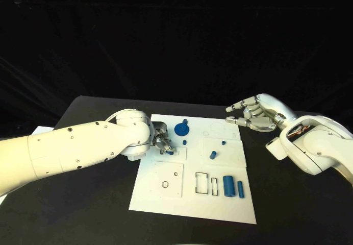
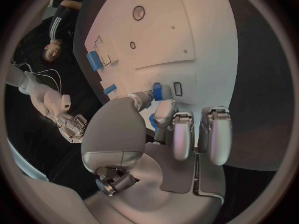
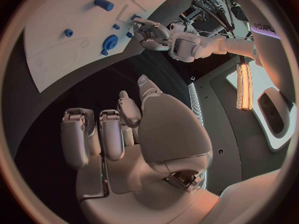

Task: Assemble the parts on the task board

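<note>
The white task board (image 1: 193, 201) lies mid-table. My left hand (image 1: 162, 141) is low over the board's left part, and its fingertips pinch a small blue part (image 1: 170, 151) close to the surface. In the left wrist view that small blue part (image 2: 157, 91) sits at the thumb tip beside a small rectangular slot (image 2: 177, 88). My right hand (image 1: 257, 115) hovers above the table off the board's far right corner, fingers apart and holding nothing. A round blue piece (image 1: 182, 127) stands at the board's far side. A blue peg (image 1: 212, 154) stands mid-board.
A blue cylinder (image 1: 229, 186) and a thin blue bar (image 1: 241, 189) lie at the board's right, near rectangular slots (image 1: 201, 182). A square outline with a small hole (image 1: 166, 184) marks the near left. Bare black table (image 1: 294, 214) surrounds the board.
</note>
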